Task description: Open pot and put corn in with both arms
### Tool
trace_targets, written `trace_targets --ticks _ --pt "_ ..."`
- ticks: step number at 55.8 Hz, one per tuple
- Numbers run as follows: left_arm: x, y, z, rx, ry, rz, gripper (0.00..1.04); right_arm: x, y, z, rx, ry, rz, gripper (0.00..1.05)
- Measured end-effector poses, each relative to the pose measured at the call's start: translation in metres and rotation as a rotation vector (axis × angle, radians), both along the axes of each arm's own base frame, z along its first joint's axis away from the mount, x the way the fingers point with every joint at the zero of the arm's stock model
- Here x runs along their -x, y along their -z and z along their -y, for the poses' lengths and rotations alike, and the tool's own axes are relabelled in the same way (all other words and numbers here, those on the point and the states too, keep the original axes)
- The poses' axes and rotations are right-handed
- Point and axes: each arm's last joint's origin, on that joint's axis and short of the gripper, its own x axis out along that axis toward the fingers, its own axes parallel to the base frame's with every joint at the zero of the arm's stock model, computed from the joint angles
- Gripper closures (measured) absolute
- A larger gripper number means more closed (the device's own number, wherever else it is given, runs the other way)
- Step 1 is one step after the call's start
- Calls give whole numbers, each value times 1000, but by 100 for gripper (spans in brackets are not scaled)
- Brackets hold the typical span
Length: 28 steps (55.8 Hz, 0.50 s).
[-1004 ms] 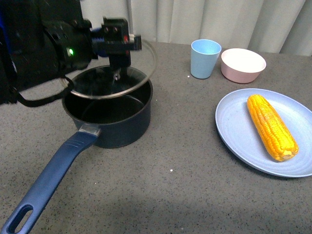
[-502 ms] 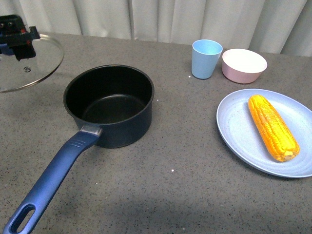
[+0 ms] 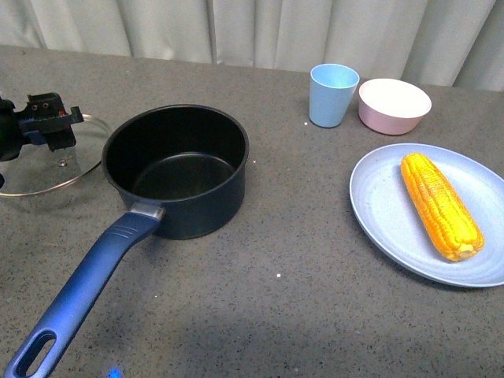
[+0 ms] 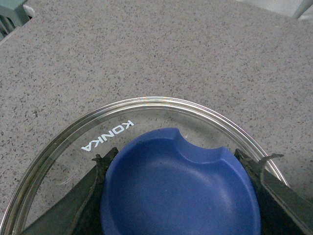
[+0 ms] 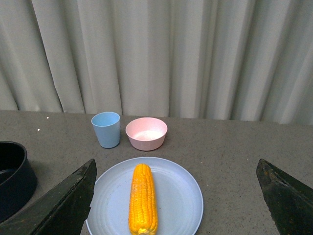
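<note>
The dark navy pot (image 3: 176, 169) stands open on the grey table, its long blue handle (image 3: 75, 295) pointing to the near left. My left gripper (image 3: 49, 124) is shut on the blue knob (image 4: 178, 188) of the glass lid (image 3: 49, 161), holding it low just left of the pot. The corn (image 3: 439, 205) lies on a light blue plate (image 3: 394, 220) at the right. In the right wrist view the corn (image 5: 143, 198) lies between the wide-open fingers of my right gripper (image 5: 178, 196), which hangs above and short of it. The pot's edge (image 5: 12, 178) shows there too.
A light blue cup (image 3: 331, 94) and a pink bowl (image 3: 394, 105) stand behind the plate. Pale curtains hang along the table's far edge.
My left gripper lifted the lid off the pot, swung it far left, then lowered it close beside the pot's left rim. Pot and corn have not moved.
</note>
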Motion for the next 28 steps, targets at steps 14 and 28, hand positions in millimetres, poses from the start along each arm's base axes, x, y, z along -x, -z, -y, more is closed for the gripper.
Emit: trace_targets --ticks 14,28 --pt "-1 14 -5 22 -48 -10 43 0 0 0 0 0 0 9" --pt "0 23 0 16 -25 -14 43 0 0 0 0 0 0 9"
